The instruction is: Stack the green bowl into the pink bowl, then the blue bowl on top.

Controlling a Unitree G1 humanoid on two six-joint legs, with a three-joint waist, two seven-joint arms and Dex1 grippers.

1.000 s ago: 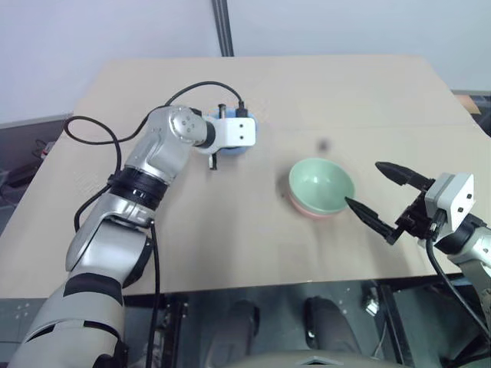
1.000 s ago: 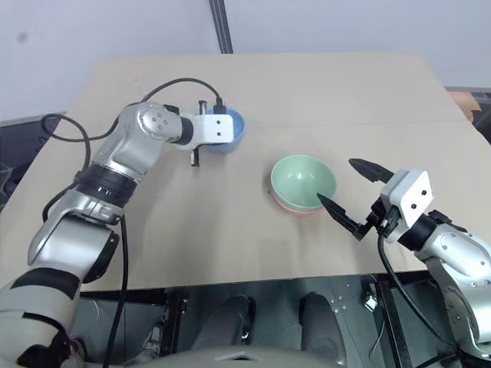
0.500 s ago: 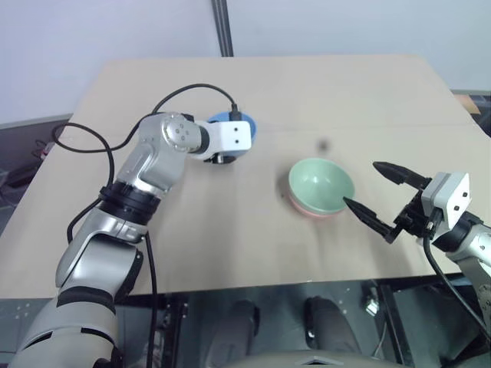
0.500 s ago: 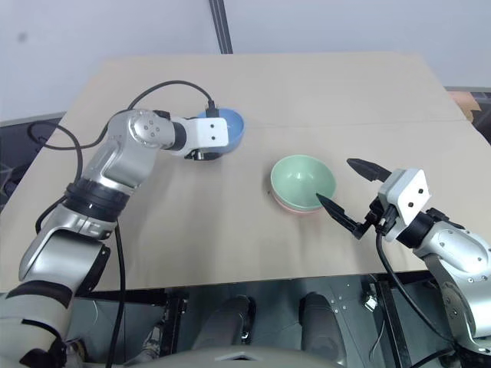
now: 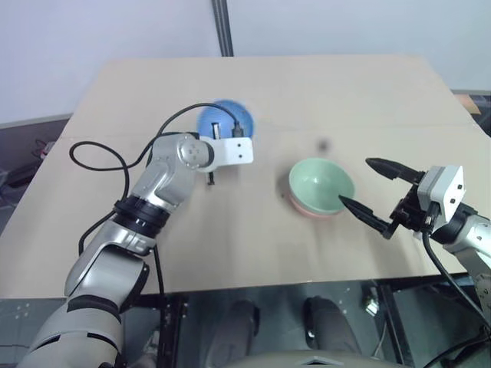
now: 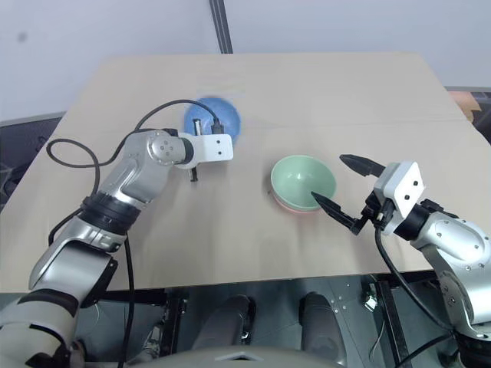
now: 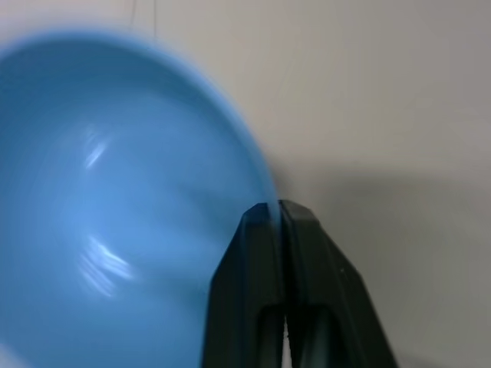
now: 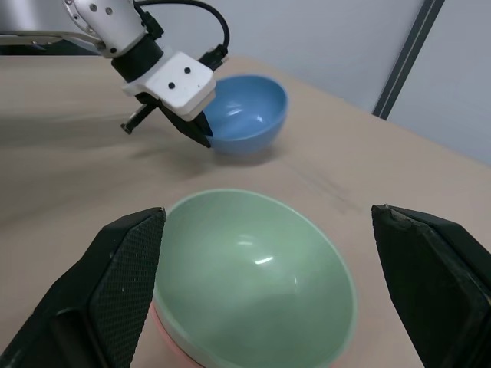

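The green bowl (image 5: 321, 182) already sits nested in the pink bowl (image 5: 305, 210), of which only a salmon edge shows beneath it near the front of the tan table (image 5: 360, 92); that first step looks done, so the blue bowl (image 5: 223, 122) is the piece in hand, lying well apart from the pair toward the table's far left; the left gripper (image 8: 201, 132) is clenched on the near rim of the blue bowl, one black finger inside the wall and one outside, presumably because a thin rim is the only purchase a smooth round bowl offers two narrow fingers; the bowl appears tipped toward the head camera, its inside facing up and forward, which I judge to be the pinch levering it; whether its base has left the table I cannot tell; the right gripper (image 5: 374, 192) waits beside the stacked pair with its fingers spread wide and nothing between them, probably ready to steady the stack; the left wrist view alone shows the fingers (image 7: 253, 261) pressed together with the blue rim caught between their tips; the right wrist view alone gives the side-on look at the blue bowl's outer wall and at the green bowl's depth above the pink one.
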